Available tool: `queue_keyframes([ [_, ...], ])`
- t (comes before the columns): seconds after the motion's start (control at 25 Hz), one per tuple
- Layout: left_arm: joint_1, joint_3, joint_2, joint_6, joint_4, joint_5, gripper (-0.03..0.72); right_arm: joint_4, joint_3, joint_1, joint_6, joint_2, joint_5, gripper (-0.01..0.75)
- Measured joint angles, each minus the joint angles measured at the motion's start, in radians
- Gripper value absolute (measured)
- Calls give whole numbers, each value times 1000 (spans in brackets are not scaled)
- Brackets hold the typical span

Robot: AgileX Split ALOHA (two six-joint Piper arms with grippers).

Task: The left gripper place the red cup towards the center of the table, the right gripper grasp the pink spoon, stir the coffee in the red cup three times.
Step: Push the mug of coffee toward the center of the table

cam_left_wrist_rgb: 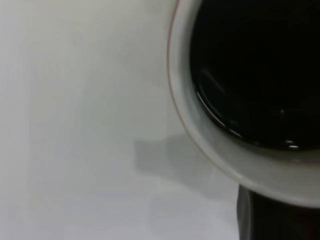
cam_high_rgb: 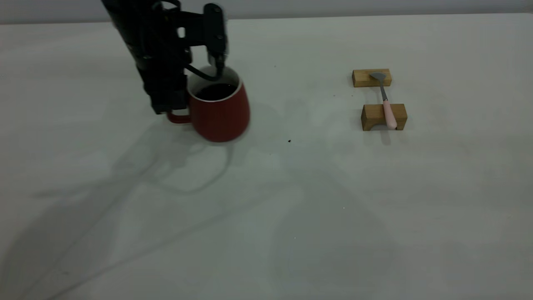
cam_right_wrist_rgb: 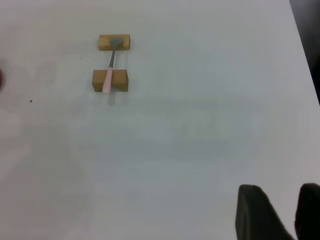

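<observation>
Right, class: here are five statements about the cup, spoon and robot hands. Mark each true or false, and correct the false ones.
1. The pink spoon lies across two wooden blocks. True.
2. The red cup is empty. False: it holds dark coffee.
3. The left hand is at the cup, one finger over its rim. True.
4. The right hand grips the spoon. False: it is far from it, holding nothing.
5. The cup lies tipped on the table. False: it stands upright.
</observation>
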Motion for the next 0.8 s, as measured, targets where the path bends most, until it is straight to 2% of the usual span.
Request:
queue_keyframes([
  [0.16, -16, 0, 5, -21, 0, -12, 250, 0, 0, 0, 0, 0, 0, 237],
  [0.28, -17, 0, 8, -24, 1, -13, 295, 0, 0, 0, 0, 0, 0, 237],
  [0.36, -18, 0, 8, -25, 2, -13, 366, 0, 0, 0, 0, 0, 0, 237],
  [0.6, -19, 0, -23, -40, 1, -10, 652, 0, 0, 0, 0, 0, 0, 237],
  [0.68, -19, 0, -77, -97, 1, 16, 677, 0, 0, 0, 0, 0, 0, 237],
  [0.8, -19, -1, -204, -247, 1, 41, 657, 0, 0, 0, 0, 0, 0, 237],
])
